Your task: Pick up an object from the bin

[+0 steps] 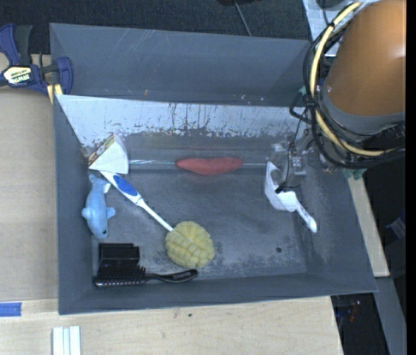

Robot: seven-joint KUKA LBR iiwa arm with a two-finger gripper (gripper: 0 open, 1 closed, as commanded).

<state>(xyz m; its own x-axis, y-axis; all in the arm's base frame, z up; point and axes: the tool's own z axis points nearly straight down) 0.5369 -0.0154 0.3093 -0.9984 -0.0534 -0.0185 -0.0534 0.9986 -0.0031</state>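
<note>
My gripper [290, 170] hangs low at the right side of the bin, close to the right wall. Directly under and beside it lies a white curved plastic piece [281, 198], its narrow end running down-right toward the wall. The gripper's tip overlaps the upper part of this white piece; whether it touches or grasps it cannot be made out. A red elongated thing [209, 166] lies to the gripper's left, near the back wall.
At the left lie the white-and-blue handle of a scrub brush, a blue dolphin toy [97, 211] and a small white wedge-shaped packet [108, 157]. The scrub brush's yellow knobbly head [190, 244] and a black brush [125, 263] sit near the front wall. The arm's orange cover and cables hang above the bin's right rim.
</note>
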